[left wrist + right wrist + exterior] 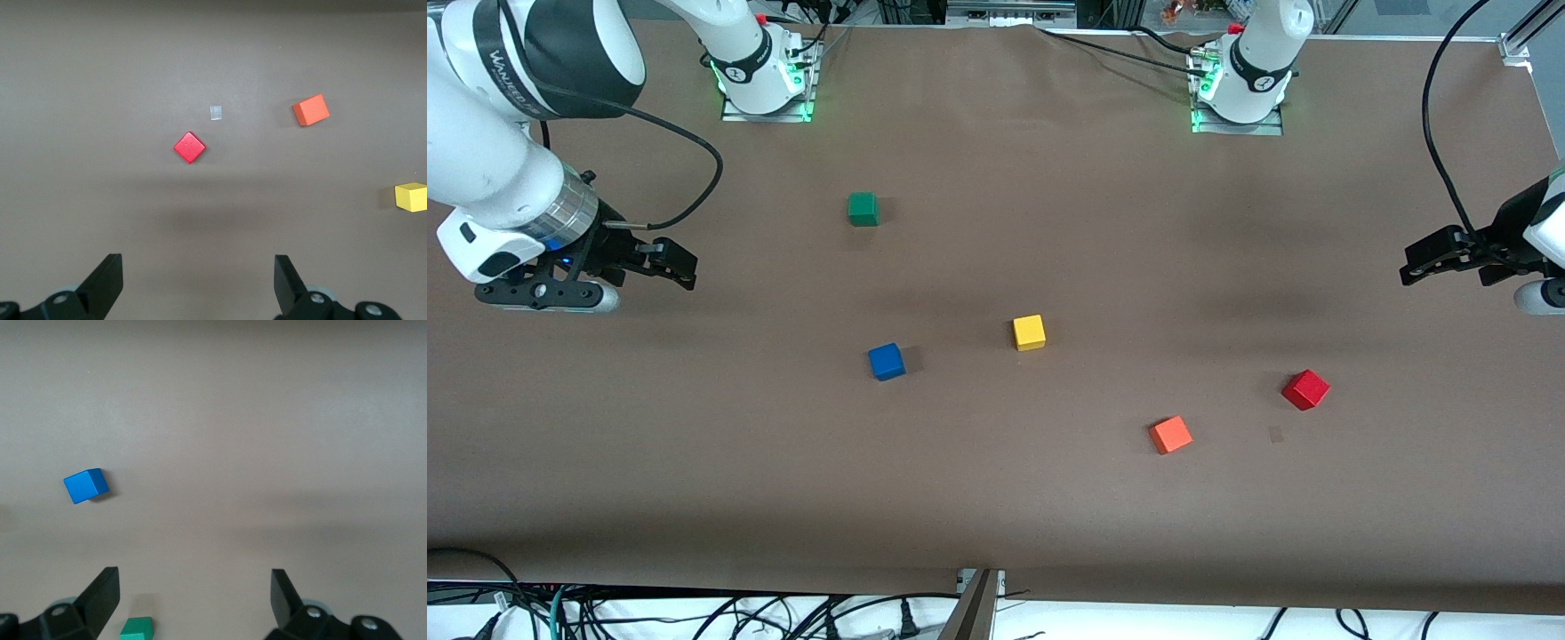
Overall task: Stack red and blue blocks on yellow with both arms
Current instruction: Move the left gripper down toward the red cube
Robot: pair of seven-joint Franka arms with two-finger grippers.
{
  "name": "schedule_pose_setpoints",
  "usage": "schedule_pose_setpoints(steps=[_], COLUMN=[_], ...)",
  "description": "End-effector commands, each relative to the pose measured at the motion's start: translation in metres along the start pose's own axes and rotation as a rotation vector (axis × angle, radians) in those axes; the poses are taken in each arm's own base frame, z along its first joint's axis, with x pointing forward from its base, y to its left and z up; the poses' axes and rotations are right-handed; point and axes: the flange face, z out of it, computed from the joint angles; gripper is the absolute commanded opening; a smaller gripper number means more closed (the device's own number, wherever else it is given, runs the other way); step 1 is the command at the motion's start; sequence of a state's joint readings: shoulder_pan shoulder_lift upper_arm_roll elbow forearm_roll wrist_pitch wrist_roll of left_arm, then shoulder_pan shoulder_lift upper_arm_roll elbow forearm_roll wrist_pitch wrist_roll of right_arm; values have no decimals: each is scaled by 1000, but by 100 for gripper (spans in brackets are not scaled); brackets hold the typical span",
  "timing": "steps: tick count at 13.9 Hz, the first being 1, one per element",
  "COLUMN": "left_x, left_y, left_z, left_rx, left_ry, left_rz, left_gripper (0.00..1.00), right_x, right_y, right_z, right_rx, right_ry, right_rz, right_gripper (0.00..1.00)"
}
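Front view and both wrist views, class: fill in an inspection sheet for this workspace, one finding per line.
Surface: brown table, flat.
Job's things: yellow cube mid-table; blue cube beside it toward the right arm's end; red cube toward the left arm's end. All apart, nothing stacked.
Clutter: green cube, orange cube, small pale tab by the red cube.
Grippers: left pincer open, empty, waiting; right pincer likewise.
Cables: black cables below the table's near edge.
Surroundings: metal frames and equipment beyond the table's far edge.
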State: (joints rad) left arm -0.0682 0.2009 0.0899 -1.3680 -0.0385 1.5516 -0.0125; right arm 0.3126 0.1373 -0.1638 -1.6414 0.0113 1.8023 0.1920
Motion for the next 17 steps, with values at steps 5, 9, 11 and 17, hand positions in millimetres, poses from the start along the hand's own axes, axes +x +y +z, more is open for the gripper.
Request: schedule_pose_setpoints(steps=[5,9,11,17], left_x=[2,8,16,44], left_y=[1,-3,-7,-10], left_z=[-7,6,24,77], left_rx=[-20,-18,-16,6], left_ry=[3,-17,-44,-77], left_rz=[21,16,8,4], left_gripper=[100,100,100,100], right_x=[3,3,3,3], right_y=[16,15,15,15], right_z=[3,1,2,1], right_rx=[-14,-14,-15,-14], right_ry=[0,3,2,3], right_rz=[24,23,23,23], right_gripper=[100,100,100,100])
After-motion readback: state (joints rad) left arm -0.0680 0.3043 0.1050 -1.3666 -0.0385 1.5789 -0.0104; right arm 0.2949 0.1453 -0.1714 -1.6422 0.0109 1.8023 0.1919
